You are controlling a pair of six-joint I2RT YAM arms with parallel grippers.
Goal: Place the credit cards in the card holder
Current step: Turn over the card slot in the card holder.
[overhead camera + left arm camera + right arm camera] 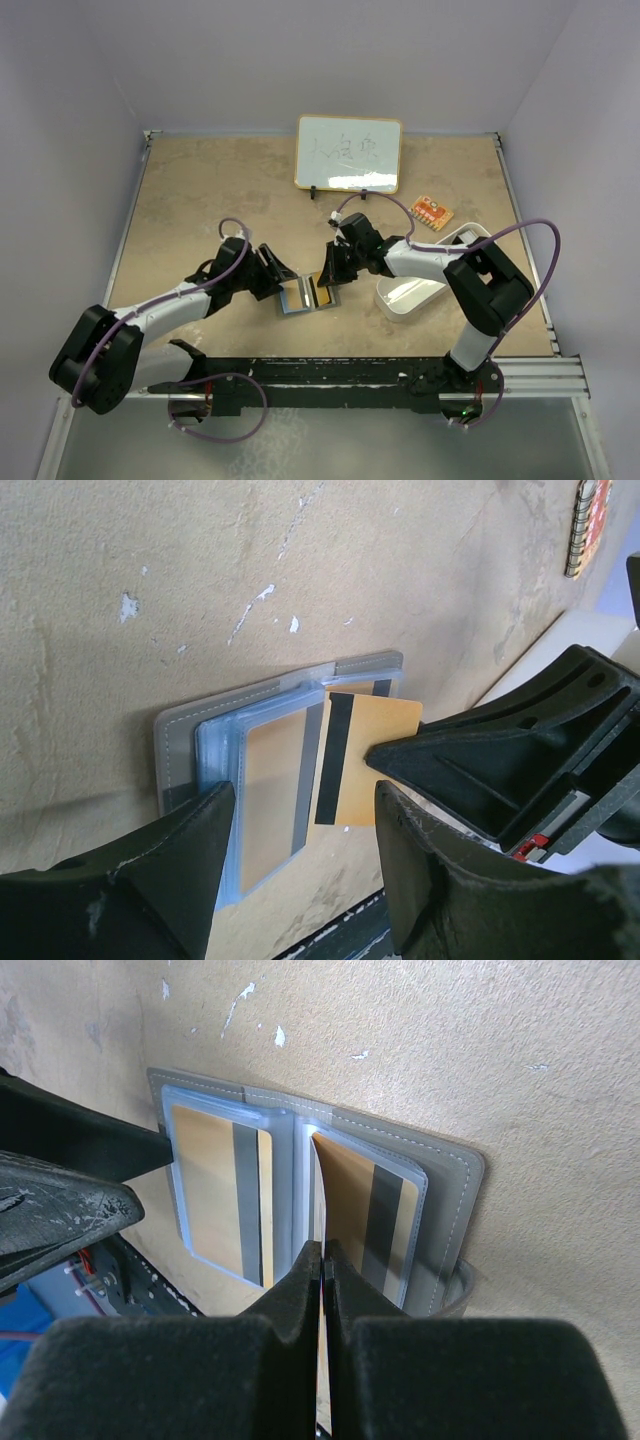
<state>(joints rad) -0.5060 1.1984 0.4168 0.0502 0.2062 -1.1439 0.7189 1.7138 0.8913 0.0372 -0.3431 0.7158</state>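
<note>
Pushing the gold card [375, 770] in could snag it on the clear sleeve's lip and bend it. It could also shove the open wallet [455, 1190], lying mid-desk [200, 190], to the left. The left fingers [280, 283] stand part open at the wallet's left edge, seemingly resting on it but clamping nothing. The right fingers [312, 1295] are pinched tight on that card, which is held above the right sleeve. Another card [205, 1190] fills the left one.

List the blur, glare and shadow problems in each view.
Top external: even light, the whiteboard bright with faint writing, the card holder tiny. Left wrist: left gripper fingers dark and soft, card holder sharp. Right wrist: right gripper fingers blurred and black, card holder crisp.
</note>
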